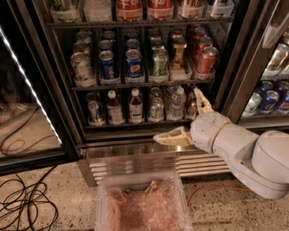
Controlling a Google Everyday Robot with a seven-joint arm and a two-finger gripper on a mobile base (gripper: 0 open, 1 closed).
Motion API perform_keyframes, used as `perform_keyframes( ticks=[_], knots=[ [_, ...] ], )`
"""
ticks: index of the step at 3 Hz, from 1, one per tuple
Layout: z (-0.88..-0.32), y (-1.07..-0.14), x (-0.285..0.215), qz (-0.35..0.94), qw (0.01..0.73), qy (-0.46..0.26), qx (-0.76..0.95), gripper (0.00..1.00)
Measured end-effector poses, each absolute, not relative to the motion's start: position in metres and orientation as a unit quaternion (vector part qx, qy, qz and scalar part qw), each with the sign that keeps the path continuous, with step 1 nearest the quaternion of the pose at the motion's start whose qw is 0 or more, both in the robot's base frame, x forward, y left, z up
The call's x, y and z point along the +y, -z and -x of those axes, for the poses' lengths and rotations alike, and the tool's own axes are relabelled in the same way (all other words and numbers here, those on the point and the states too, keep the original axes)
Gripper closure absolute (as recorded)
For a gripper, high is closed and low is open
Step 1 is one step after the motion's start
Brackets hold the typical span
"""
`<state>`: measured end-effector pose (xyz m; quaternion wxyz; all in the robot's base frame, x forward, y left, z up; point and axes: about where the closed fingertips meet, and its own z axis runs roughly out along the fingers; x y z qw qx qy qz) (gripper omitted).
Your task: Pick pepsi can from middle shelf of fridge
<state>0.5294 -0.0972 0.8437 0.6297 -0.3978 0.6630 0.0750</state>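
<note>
The fridge (149,155) stands open in front of me. The middle shelf (140,84) holds rows of mixed soda cans. The pepsi can (134,64), blue with a round globe logo, stands at the front of the shelf, between a blue can with white lettering (108,66) and a green can (160,63). My gripper (177,113) is open and empty, with cream fingers spread wide. It is to the lower right of the pepsi can, in front of the bottle shelf and well apart from the can.
Small bottles (135,106) and cans fill the shelf below, red cola cans (129,8) and other drinks the shelf above. A ribbed steel grille (135,164) runs along the base. A clear plastic bin (143,205) sits on the floor in front. Cables (27,203) lie at the left. The glass door (27,90) stands open at the left.
</note>
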Motion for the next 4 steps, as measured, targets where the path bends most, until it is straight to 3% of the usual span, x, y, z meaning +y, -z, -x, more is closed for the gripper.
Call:
perform_keyframes(
  ticks=[3, 4],
  knots=[
    [-0.5326, -0.8442, -0.0881, 0.397, 0.633, -0.079, 0.659, 0.65],
    [-0.5326, -0.8442, -0.0881, 0.397, 0.633, -0.079, 0.659, 0.61]
  ],
)
